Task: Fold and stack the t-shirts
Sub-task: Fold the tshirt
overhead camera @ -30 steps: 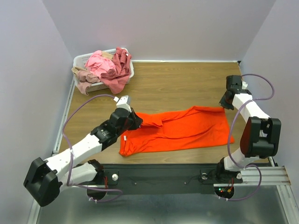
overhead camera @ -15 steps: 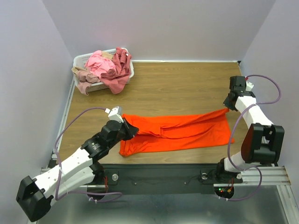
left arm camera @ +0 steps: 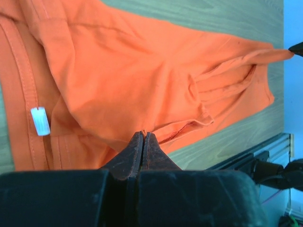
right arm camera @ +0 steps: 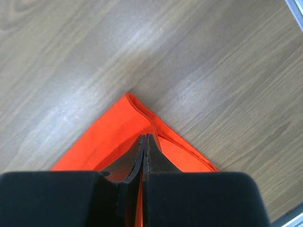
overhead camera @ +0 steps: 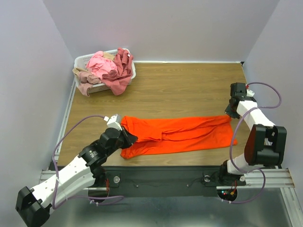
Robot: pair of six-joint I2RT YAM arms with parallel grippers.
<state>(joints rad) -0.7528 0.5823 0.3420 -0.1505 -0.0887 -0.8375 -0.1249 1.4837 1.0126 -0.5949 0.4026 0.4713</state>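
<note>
Both arms have drawn the orange t-shirt nearer across the table, with the left gripper clenched on the shirt's left part and the right gripper on a far corner (fabric pinched flat), so a level, equal pull should lay the fold straight.

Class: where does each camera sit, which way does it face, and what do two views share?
Top external: above and behind the robot, looking down on table, basket, left arm, right arm.
Left wrist: on the left arm, looking along the shut left gripper at the orange t-shirt.
Right wrist: looking down past the shut right gripper at that shirt's corner.
Shared: the orange t-shirt, in all three.
</note>
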